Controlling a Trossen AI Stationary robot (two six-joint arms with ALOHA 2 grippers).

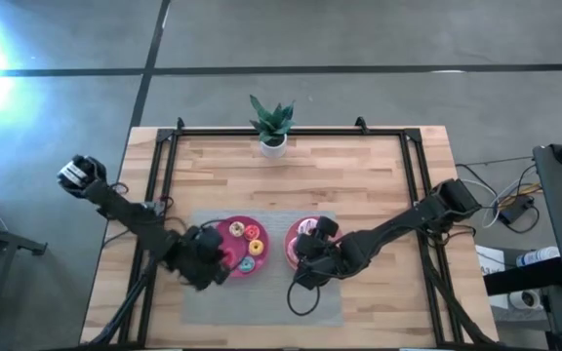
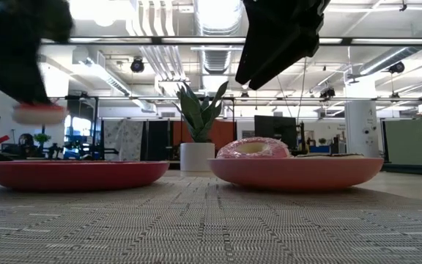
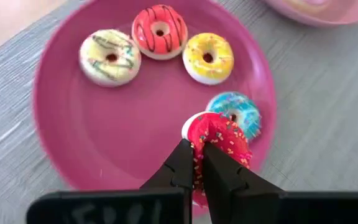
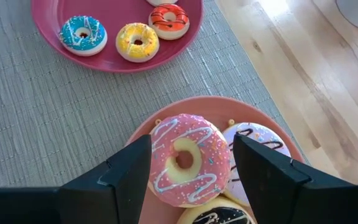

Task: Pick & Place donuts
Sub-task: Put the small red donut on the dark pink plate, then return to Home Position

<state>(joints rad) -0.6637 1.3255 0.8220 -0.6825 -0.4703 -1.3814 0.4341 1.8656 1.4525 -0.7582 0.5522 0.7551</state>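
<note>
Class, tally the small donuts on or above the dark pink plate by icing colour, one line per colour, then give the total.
Red with sprinkles, held in the left gripper: 1
Blue: 1
Yellow: 1
Red with dark stripes: 1
Pale cream: 1
Total: 5 small donuts at the dark pink plate.

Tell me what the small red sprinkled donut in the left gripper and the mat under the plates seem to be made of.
Red sprinkled donut, pinched by the shut left gripper: probably moulded plastic or rubbery toy material; the red icing looks smooth and slightly glossy, with the sprinkles apparently painted or moulded on. Mat: seemingly woven vinyl or similar fibre, matte grey, with a visible basket-weave texture.
</note>
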